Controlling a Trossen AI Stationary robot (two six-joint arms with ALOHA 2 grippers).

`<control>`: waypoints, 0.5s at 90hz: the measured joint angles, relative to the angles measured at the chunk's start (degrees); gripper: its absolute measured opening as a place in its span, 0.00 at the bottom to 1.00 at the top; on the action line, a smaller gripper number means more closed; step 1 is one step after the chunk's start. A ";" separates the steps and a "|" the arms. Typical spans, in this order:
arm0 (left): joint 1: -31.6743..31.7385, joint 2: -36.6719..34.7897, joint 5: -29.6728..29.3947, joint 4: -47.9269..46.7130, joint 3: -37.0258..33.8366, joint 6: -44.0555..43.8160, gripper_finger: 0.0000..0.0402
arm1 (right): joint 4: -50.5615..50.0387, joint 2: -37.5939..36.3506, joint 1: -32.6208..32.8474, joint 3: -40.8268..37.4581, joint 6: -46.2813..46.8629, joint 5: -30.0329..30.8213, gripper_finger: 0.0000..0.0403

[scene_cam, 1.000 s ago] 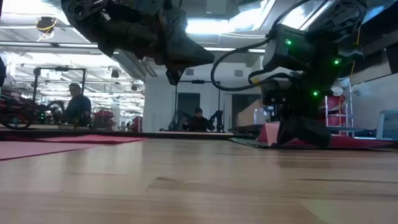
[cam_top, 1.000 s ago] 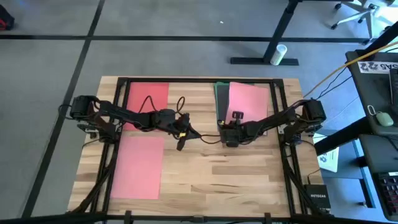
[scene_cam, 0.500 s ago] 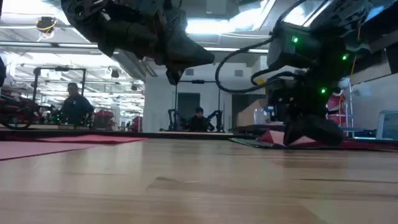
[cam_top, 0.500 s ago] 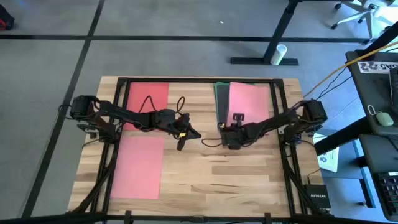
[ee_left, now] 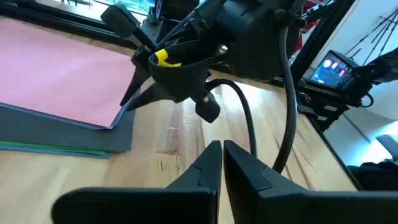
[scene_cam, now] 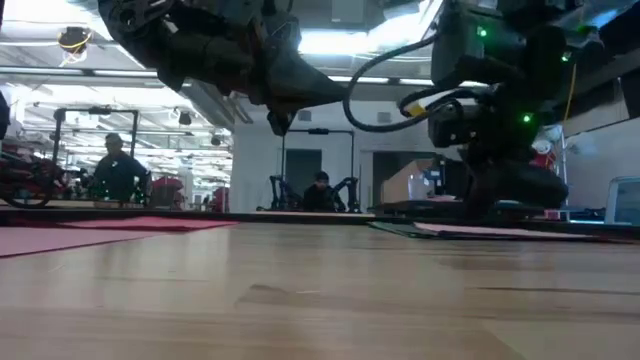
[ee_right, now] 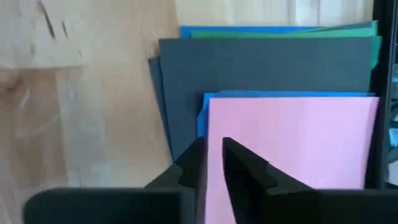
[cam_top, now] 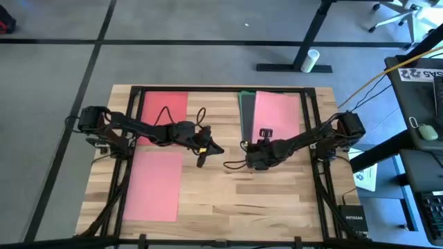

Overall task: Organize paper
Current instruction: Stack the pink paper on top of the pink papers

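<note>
The paper lies in three places. A red sheet (cam_top: 164, 111) is flat at the far left and a lighter red sheet (cam_top: 156, 184) at the near left. At the far right is a stack with a pink sheet (cam_top: 278, 114) on top of dark grey (ee_right: 261, 68), green and blue sheets. My right gripper (ee_right: 214, 149) is slightly open and hovers over the pink sheet's near left corner, holding nothing. My left gripper (ee_left: 221, 152) is shut and held above mid-table (cam_top: 211, 148), pointing toward the right arm.
A black frame (cam_top: 221, 88) runs round the tabletop, with both arm bases on it at the left and right edges. Bare wood (cam_top: 235, 194) spans the middle and near right. People and equipment show in the room beyond the far edge.
My right gripper has drawn back a little toward the near edge and risen. The pink sheet's near left corner, lifted off the stack a second ago, has dropped and the sheet now lies flat on the stack.
</note>
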 joint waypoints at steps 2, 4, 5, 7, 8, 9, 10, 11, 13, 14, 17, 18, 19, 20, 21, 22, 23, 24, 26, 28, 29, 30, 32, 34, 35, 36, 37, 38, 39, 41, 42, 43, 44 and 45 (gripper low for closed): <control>0.00 0.00 0.00 -0.01 0.00 0.00 0.00 | 0.56 0.00 -0.01 -0.31 -0.03 0.13 0.18; 0.00 0.00 0.00 -0.03 0.00 0.00 0.00 | 1.06 0.00 -0.13 -0.57 -0.04 0.47 0.19; 0.00 0.00 0.00 -0.03 0.00 0.00 0.00 | 1.30 0.00 -0.21 -0.67 -0.02 0.63 0.20; 0.00 0.00 0.00 0.00 0.00 0.00 0.00 | 1.59 0.00 -0.31 -0.82 0.03 0.74 0.22; 0.00 0.00 0.00 0.03 0.00 0.00 0.00 | 1.66 0.00 -0.34 -0.88 0.07 0.80 0.23; 0.00 0.00 0.00 0.03 0.00 0.00 0.00 | 1.72 0.00 -0.38 -0.95 0.11 0.89 0.24; 0.00 0.00 0.00 0.02 0.00 0.00 0.00 | 1.78 0.00 -0.42 -1.02 0.14 0.96 0.25; 0.00 0.00 0.00 0.01 0.00 0.00 0.00 | 1.85 0.00 -0.50 -1.10 0.17 1.03 0.26; 0.00 0.00 0.00 0.00 0.00 0.00 0.00 | 2.10 0.00 -0.79 -1.25 0.21 1.16 0.27; 0.00 0.00 0.00 -0.01 0.00 0.00 0.00 | 2.24 0.00 -0.89 -1.32 0.22 1.28 0.28; 0.00 0.00 0.00 0.00 0.00 0.00 0.00 | 2.76 0.00 -1.19 -1.44 0.23 1.86 0.30; 0.00 0.00 0.00 0.00 0.00 0.00 0.00 | 2.94 0.00 -1.21 -1.47 0.24 1.91 0.30; 0.00 0.00 0.00 0.00 0.00 0.00 0.00 | 3.07 0.00 -1.35 -1.48 0.24 1.94 0.31; 0.00 0.00 0.00 0.00 0.00 0.00 0.00 | 3.16 0.00 -1.55 -1.48 0.24 1.94 0.31; 0.00 0.00 0.00 0.00 0.00 0.00 0.00 | 3.22 0.00 -1.66 -1.48 0.23 1.95 0.31; 0.00 0.00 0.01 0.00 0.00 0.00 0.00 | 3.28 0.00 -1.78 -1.48 0.21 1.95 0.32; 0.00 0.00 0.02 0.00 0.00 0.00 0.00 | 3.34 0.00 -1.93 -1.48 0.17 1.94 0.32; 0.00 0.00 0.00 0.02 0.00 0.01 0.00 | 3.42 0.00 -2.08 -1.49 0.16 1.93 0.32; 0.00 0.00 0.00 -0.01 0.00 0.00 0.00 | 3.60 0.00 -2.36 -1.50 0.14 1.84 0.33; 0.00 0.00 0.00 -0.03 0.00 0.00 0.00 | 3.84 0.00 -2.69 -1.53 0.14 1.61 0.33; 0.00 0.00 0.00 -0.03 0.00 0.01 0.00 | 3.93 0.00 -2.77 -1.53 0.12 1.44 0.33; 0.00 0.00 0.00 -0.03 0.00 0.00 0.00 | 4.02 0.00 -2.90 -1.53 0.11 1.31 0.33; 0.00 0.00 0.02 -0.03 0.00 0.00 0.00 | 4.17 0.00 -3.15 -1.53 0.08 1.08 0.33; 0.00 0.00 0.02 -0.04 0.00 0.01 0.00 | 4.29 0.00 -3.44 -1.53 -0.03 0.82 0.33; 0.00 0.00 0.01 -0.05 0.00 0.00 0.00 | 4.32 0.00 -3.46 -1.53 -0.04 0.72 0.33; 0.00 0.00 0.02 -0.05 0.00 0.01 0.00 | 4.35 0.00 -3.49 -1.53 -0.04 0.60 0.33; 0.00 0.00 0.02 -0.05 0.00 0.01 0.00 | 4.36 0.00 -3.60 -1.53 -0.06 0.46 0.33; 0.00 0.00 0.01 -0.05 0.00 0.02 0.00 | 4.37 0.00 -3.74 -1.53 -0.06 0.37 0.33; 0.00 0.00 0.01 -0.05 0.00 0.02 0.00 | 4.37 0.00 -3.84 -1.53 -0.06 0.29 0.33; 0.00 0.00 0.01 -0.05 0.00 0.02 0.00 | 4.42 0.00 -3.81 -1.53 -0.07 -0.01 0.33; 0.00 0.00 0.00 -0.05 0.00 0.02 0.00 | 4.48 0.00 -3.82 -1.55 -0.08 -0.14 0.33; 0.00 0.00 0.00 -0.05 0.00 0.02 0.00 | 4.54 0.00 -3.84 -1.56 -0.08 -0.22 0.33; 0.00 0.00 0.01 -0.05 0.00 0.02 0.00 | 4.62 0.00 -3.84 -1.57 -0.08 -0.30 0.33; 0.00 0.00 0.02 -0.05 0.00 0.02 0.00 | 4.70 0.00 -3.83 -1.57 -0.08 -0.37 0.33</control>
